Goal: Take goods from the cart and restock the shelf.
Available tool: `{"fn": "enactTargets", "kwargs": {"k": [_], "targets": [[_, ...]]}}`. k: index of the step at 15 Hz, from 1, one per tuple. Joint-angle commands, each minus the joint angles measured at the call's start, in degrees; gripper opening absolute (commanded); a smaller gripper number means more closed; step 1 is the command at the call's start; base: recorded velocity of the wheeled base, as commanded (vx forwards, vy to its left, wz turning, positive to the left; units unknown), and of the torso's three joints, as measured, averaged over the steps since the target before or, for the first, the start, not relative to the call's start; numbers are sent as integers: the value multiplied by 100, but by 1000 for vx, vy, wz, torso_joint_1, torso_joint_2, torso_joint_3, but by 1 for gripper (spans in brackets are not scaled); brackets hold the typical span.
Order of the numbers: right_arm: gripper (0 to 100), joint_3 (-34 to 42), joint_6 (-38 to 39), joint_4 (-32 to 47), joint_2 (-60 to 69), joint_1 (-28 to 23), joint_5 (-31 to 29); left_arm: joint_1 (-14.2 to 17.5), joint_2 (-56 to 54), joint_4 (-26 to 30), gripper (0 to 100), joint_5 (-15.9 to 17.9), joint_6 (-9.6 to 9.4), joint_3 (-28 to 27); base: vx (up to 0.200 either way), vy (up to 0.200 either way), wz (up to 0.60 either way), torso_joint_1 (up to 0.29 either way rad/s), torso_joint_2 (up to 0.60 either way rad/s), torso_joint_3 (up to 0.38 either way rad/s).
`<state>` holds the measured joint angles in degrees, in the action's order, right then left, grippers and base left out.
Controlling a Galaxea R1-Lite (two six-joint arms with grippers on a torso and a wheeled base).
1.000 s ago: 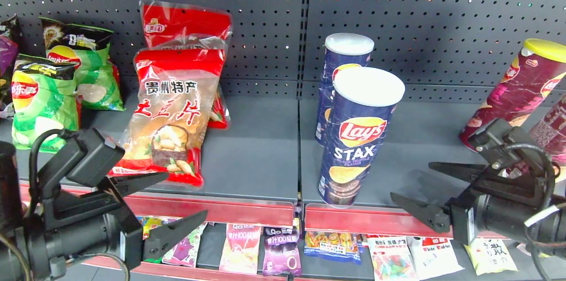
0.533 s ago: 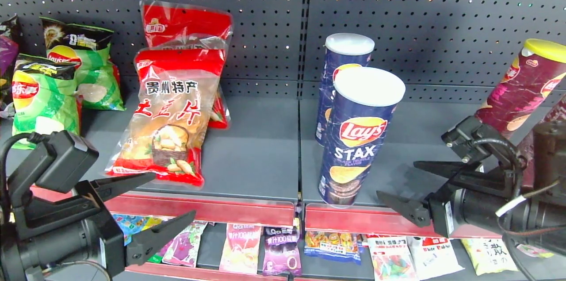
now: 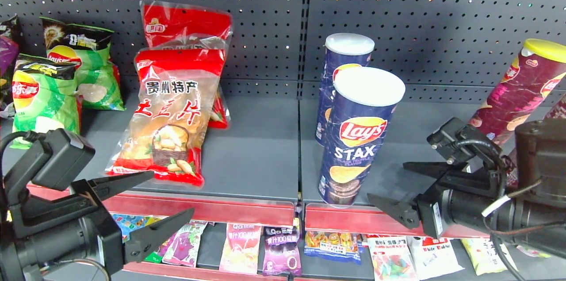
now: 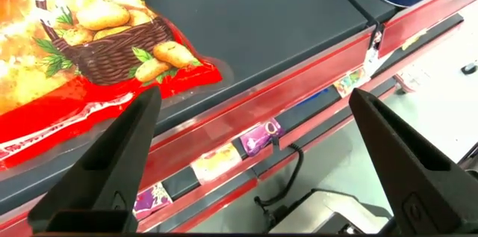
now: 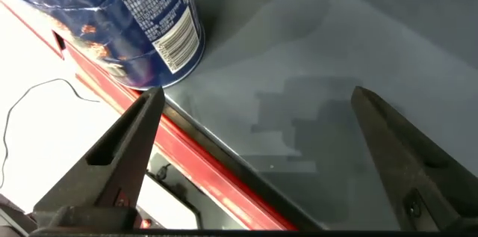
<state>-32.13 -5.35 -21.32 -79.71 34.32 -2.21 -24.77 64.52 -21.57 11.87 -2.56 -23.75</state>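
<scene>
Two dark blue chip cans stand on the grey shelf (image 3: 256, 157); the front can (image 3: 359, 135) is at the shelf's front edge, the second can (image 3: 342, 73) behind it. Two red potato-chip bags (image 3: 170, 113) lean left of centre. My left gripper (image 3: 152, 201) hangs open and empty in front of the red shelf lip, below the front red bag (image 4: 89, 42). My right gripper (image 3: 398, 188) is open and empty, just right of the front can (image 5: 134, 20), level with the shelf edge.
Green chip bags (image 3: 44, 95) sit at the far left. A maroon can with a yellow lid (image 3: 517, 86) leans at the far right. Small candy packets (image 3: 283, 250) lie on the lower shelf under the red price rail (image 3: 247, 212). Bare shelf lies between the red bags and the blue cans.
Both arms have drifted left and pulled back a little. The right gripper has come closer to the front blue can. The goods on the shelf stayed put.
</scene>
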Motion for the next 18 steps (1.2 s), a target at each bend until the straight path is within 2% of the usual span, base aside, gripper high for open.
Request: {"fn": "enactTargets", "kwargs": {"k": [1, 18], "targets": [[100, -12, -1, -4, -18, 5, 1, -1, 16, -6, 100, -1, 1, -16, 0, 0, 0, 0, 0, 0], [100, -162, -1, -21, -106, 233, 36, -1, 16, -14, 100, -1, 1, -25, 0, 0, 0, 0, 0, 0]]}}
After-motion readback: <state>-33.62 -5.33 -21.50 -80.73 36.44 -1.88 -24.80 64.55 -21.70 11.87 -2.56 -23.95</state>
